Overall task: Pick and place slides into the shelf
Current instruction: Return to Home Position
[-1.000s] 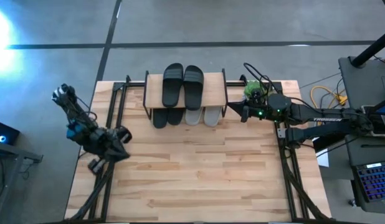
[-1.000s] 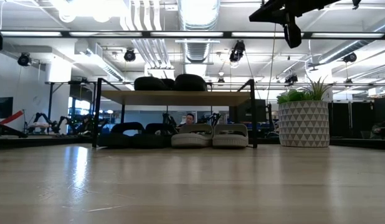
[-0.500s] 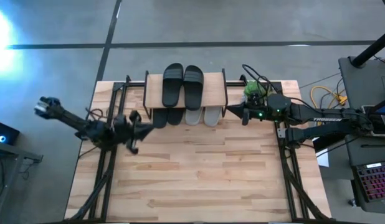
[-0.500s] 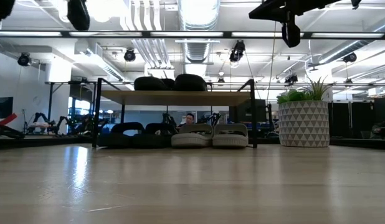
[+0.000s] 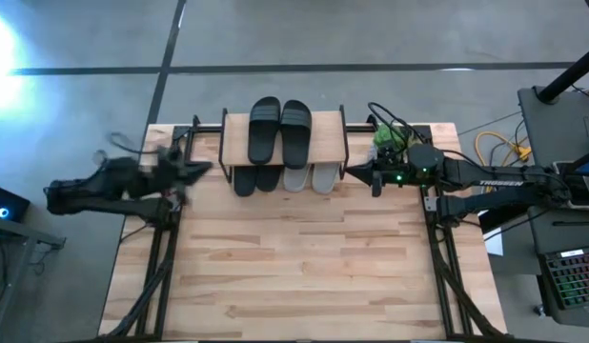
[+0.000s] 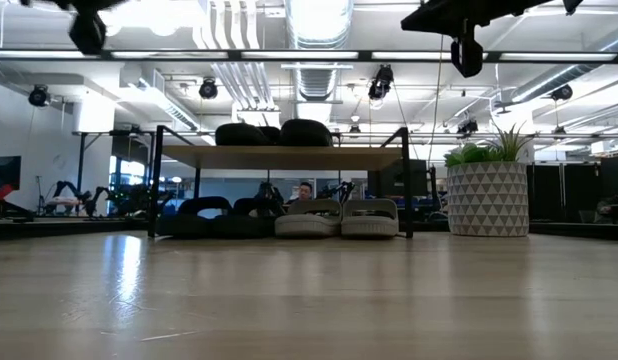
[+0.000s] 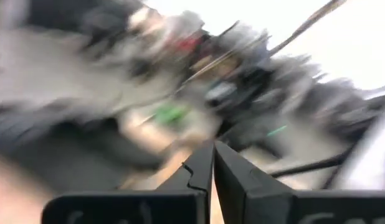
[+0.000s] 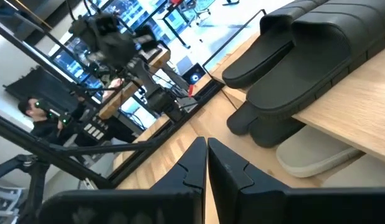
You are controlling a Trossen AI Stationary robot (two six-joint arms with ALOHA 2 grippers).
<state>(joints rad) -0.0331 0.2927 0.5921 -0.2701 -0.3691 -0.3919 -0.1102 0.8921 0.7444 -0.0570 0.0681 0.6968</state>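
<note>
Jaws on both arms are pressing together, gripping nothing. Over the left edge of the tabletop (image 5: 294, 272) the left arm (image 5: 132, 183) is hanging, tip aiming at the shelf (image 5: 235, 143). The right arm (image 5: 437, 171) is reaching in from the right, tip just beside the shelf's right end. The top black slides (image 5: 279, 129) are lying on its board. Beneath, the lower black slides (image 5: 256, 179) left and the grey slides (image 5: 312, 177) right are sitting side by side. A potted plant (image 6: 487, 198) is standing far right.
</note>
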